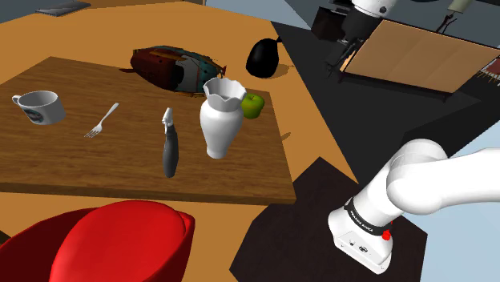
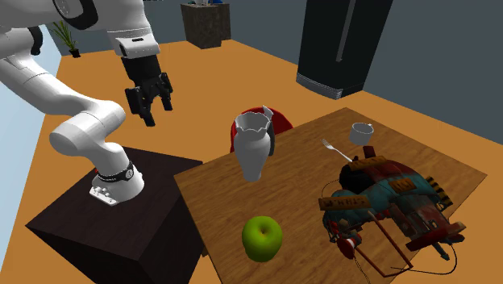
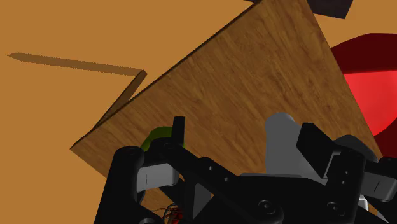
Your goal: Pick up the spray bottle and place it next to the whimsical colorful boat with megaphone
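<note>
Three upright containers, vase [image 1: 219, 120], mug and spray bottle; spray bottle [image 1: 169, 148] stands beside vase.

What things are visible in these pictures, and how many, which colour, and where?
table: one, brown wood, beside the stand.
vase: one, white, upright on the table.
spray bottle: one, grey, standing on the table by the vase.
apple: one, green, beside the vase.
boat: one, many-coloured, on the table.
mug: one, white, on the table.
fork: one, grey, between mug and spray bottle.
chair: one, red, beside the table.
arm: one, white, on its dark stand.
end effector: one, black, open, in the air.
</note>
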### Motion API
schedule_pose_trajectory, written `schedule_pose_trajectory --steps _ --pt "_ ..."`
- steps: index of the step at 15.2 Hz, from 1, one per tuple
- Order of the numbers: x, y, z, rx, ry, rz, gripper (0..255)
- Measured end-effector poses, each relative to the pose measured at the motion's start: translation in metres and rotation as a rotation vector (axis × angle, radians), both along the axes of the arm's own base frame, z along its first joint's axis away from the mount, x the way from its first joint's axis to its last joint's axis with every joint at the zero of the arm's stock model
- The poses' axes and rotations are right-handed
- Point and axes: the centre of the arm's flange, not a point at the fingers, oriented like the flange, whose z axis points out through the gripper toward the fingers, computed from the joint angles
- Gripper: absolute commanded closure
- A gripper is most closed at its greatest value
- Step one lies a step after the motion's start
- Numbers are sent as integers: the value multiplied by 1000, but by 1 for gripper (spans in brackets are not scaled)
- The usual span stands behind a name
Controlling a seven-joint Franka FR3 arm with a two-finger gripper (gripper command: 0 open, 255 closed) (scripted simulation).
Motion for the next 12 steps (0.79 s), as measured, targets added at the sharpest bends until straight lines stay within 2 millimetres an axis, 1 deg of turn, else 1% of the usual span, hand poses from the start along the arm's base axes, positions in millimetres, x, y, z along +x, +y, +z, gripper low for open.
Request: schedule_pose_trajectory --steps 1,3,7,8,12 --pt "0 0 0 0 0 0 0" --pt "-2 14 -7 -3 -13 -22 0" --pt "-9 57 -33 -11 -55 -94 0" --pt "-10 70 -43 -14 -65 -113 0" --pt "-3 118 -66 -21 -110 -191 0"
